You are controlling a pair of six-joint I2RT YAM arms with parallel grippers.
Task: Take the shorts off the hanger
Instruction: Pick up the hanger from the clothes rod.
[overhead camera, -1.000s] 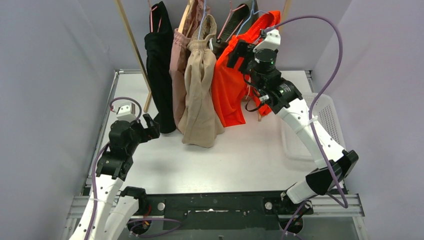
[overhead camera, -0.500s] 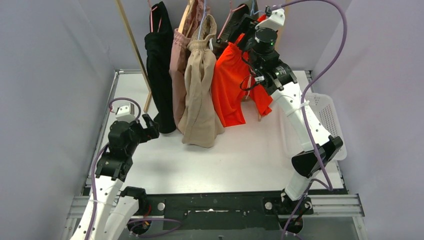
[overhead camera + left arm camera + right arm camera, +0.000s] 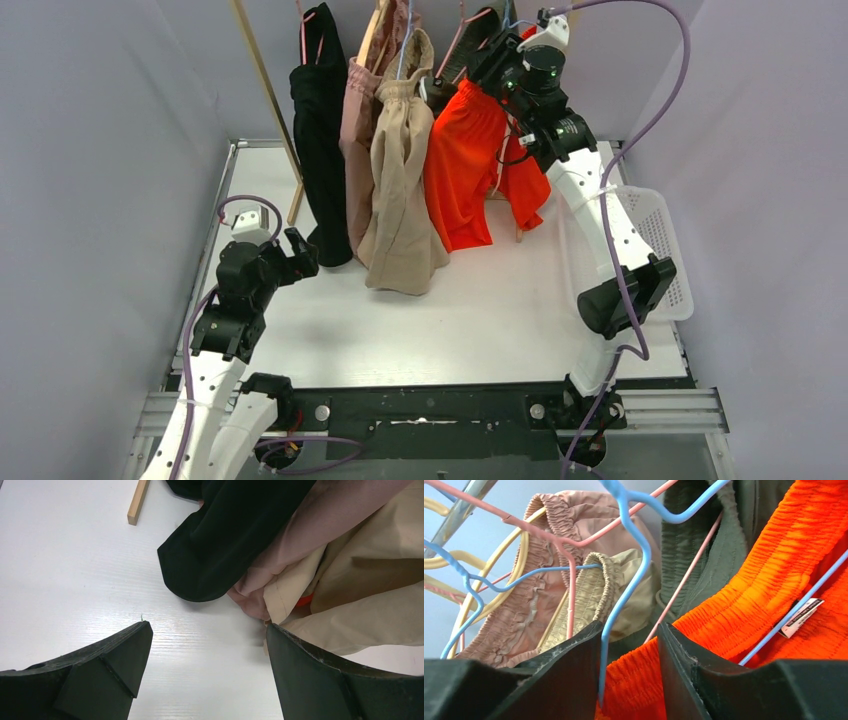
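From above, your right claw (image 3: 497,62) is up at the gathered waist of the orange shorts (image 3: 470,170), which hang full length with their hem just above the table (image 3: 450,310). Just left of the orange shorts hang the beige shorts (image 3: 400,200), then the dusty pink shorts (image 3: 355,140), then a black garment (image 3: 320,130). A white basket (image 3: 660,240) sits to the right of the orange shorts. Your left claw (image 3: 300,255) hovers low, well left of the orange shorts and just left of the black garment's hem.

In the left wrist view, your left claw (image 3: 207,650) is spread wide with only bare table between its fingers. Only a sliver of the orange shorts (image 3: 303,601) peeks out behind the beige hem (image 3: 370,595), with black fabric (image 3: 225,540) nearer, to its left.

In the right wrist view, your right claw (image 3: 630,630) is drawn halfway in around the orange waistband (image 3: 774,580) and the wire of a blue hanger (image 3: 634,545) — you cannot tell whether it actually pinches either one. A small white label (image 3: 802,617) is sewn inside the orange waistband; its print is too small to read. Beside the orange waistband hang olive-green shorts (image 3: 704,540), then the beige waistband (image 3: 609,585) and the pink one (image 3: 549,580) — pink and yellow hanger wires cross in front of them.
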